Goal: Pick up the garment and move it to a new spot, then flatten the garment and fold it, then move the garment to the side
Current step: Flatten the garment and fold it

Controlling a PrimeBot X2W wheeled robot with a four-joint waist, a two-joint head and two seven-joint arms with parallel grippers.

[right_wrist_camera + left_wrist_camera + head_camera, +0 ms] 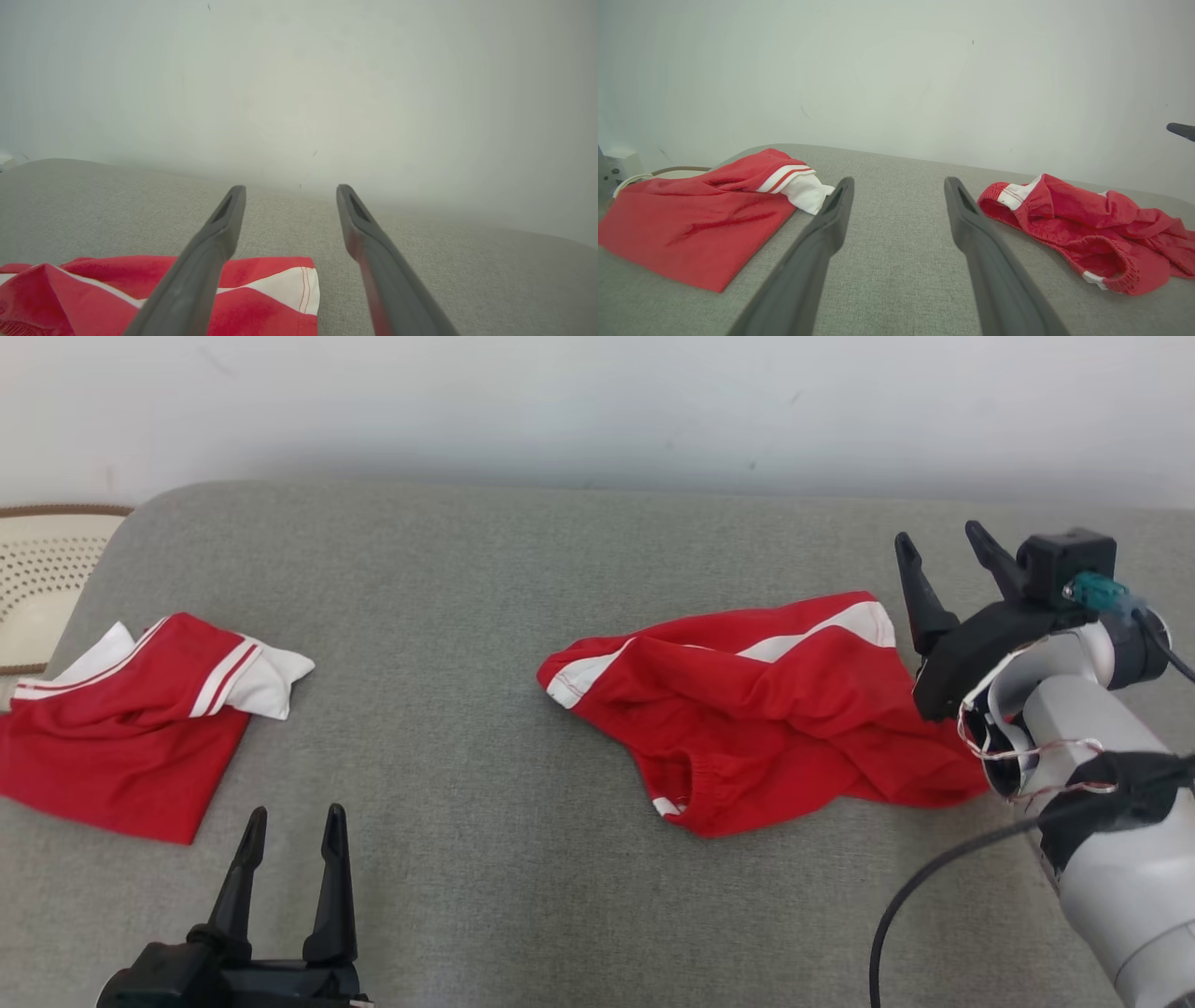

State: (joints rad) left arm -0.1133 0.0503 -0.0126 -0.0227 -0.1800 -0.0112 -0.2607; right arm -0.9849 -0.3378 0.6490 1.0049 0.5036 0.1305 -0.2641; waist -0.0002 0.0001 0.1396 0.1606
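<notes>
**A:** How do the jaws stand?

**B:** The right jaws are apart with nothing between them. Their two long dark fingers [920, 602] point toward the wall [597, 401], just at the right end of the crumpled garment [766, 709]. Whether their base touches the cloth, I cannot tell. The left jaws are apart too and empty, their fingers [331, 877] low by the near edge over bare fabric.

**A:** Where is there open room?

**B:** A wide bare stretch of the surface [448, 728] lies between the two garments. Another strip runs in front of the crumpled garment, toward the near edge. Behind it is more bare fabric, up to the far edge along the wall. The crumpled garment lies right of the middle, well clear of that far edge. The far left corner is rounded, and the folded garment [121, 747] lies by the left side, well apart from the other.

**A:** Counts?

**B:** Two garments, two pairs of jaws, and one cream perforated basket [42, 583] with a brown rim, past the left corner.

**A:** Materials and shapes?

**B:** Both garments are red cloth with white bands. The crumpled one is bunched in soft folds, and the left wrist view shows a gathered elastic hem. The folded one lies flat and roughly four-sided, with a white end poking out beside thin red stripes. The surface is grey woven fabric. The fingers are matte and taper to narrow tips.
</notes>
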